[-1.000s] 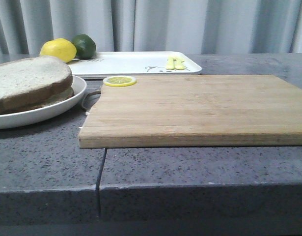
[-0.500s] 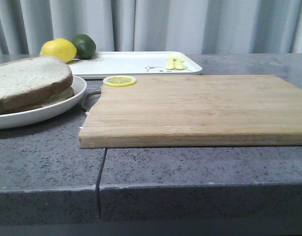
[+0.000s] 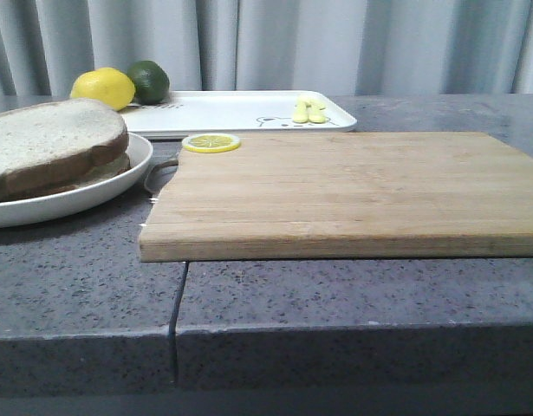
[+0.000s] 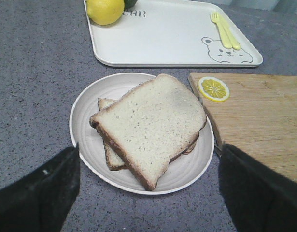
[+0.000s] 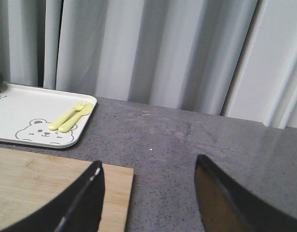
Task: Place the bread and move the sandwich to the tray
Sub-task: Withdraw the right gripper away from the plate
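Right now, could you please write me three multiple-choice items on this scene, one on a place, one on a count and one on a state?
1. Where does the lemon slice lie?
A. on the tray
B. on a corner of the cutting board
C. on the plate

2. How many bread slices are on the plate?
A. one
B. two, stacked
C. four

3. How is the left gripper?
A. shut on the bread
B. open above the plate
C. shut on the fork

Answers: 1 B, the slice rests on the board's corner nearest the plate. 2 B, the top slice covers a lower slice. 3 B, its fingers stand wide apart, holding nothing.
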You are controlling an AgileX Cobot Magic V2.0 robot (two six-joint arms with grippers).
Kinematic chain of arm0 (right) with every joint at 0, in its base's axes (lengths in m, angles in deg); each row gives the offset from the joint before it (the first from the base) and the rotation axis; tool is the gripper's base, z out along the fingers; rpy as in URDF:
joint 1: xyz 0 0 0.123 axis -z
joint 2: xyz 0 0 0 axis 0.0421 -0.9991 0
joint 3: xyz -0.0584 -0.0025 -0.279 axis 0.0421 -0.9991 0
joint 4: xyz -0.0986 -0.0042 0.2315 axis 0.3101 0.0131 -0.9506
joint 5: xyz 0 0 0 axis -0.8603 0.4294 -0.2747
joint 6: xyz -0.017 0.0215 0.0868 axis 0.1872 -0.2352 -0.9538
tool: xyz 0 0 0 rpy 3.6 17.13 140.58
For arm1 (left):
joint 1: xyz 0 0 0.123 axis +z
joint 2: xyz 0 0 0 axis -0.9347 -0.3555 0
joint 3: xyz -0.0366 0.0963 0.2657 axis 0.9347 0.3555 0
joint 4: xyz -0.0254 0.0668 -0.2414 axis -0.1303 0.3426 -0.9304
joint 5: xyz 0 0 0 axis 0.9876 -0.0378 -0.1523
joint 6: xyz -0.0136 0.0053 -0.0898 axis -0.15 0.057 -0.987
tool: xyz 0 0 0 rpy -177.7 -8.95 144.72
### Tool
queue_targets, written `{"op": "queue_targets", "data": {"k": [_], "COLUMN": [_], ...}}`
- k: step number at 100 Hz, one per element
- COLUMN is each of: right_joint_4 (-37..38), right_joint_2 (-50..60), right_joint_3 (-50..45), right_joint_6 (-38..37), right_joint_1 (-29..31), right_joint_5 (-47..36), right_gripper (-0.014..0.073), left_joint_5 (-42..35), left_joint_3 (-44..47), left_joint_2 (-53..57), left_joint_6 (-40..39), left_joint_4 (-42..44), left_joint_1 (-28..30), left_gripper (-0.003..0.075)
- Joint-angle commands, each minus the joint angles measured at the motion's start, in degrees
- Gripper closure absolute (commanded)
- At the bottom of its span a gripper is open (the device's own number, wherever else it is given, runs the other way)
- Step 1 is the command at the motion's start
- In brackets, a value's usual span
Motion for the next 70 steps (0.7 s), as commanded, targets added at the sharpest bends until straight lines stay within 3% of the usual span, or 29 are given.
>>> {"op": "queue_targets", "data": {"k": [1,14,36,55,70], "right_joint_4": [0.54,0.54,0.54,0.54,0.54], "right_joint_2": [-0.10,-0.10,-0.10,-0.10,-0.10], "right_joint_3": [1.55,1.55,1.55,1.55,1.55], "right_joint_6": [0.05,0.05,0.05,0.05,0.05], "right_joint_1": [0.37,0.37,0.37,0.37,0.37], "right_joint_5": [-5.03,-5.03,-5.03,-5.03,-4.97], "right_gripper": [0.0166,0.0166,0.0166,0.0166,0.0166], "left_joint_5": [-4.73,-6.88,-7.53,-7.53,-8.15], "left_joint_3": [-1.90,-1.90,-1.90,-1.90,-1.90], "left_joint_2": [-0.70,-0.84,-5.09,-11.76,-16.61], "left_joint_6": [-0.46,-4.71,-18.30,-18.66,-18.66], "left_joint_4": [-1.72,-0.74,9.31,9.68,10.47], "left_joint_1": [-0.03,0.09,0.09,0.09,0.09], "left_gripper": [0.0183,0.0183,0.0183,0.0190,0.0240]}}
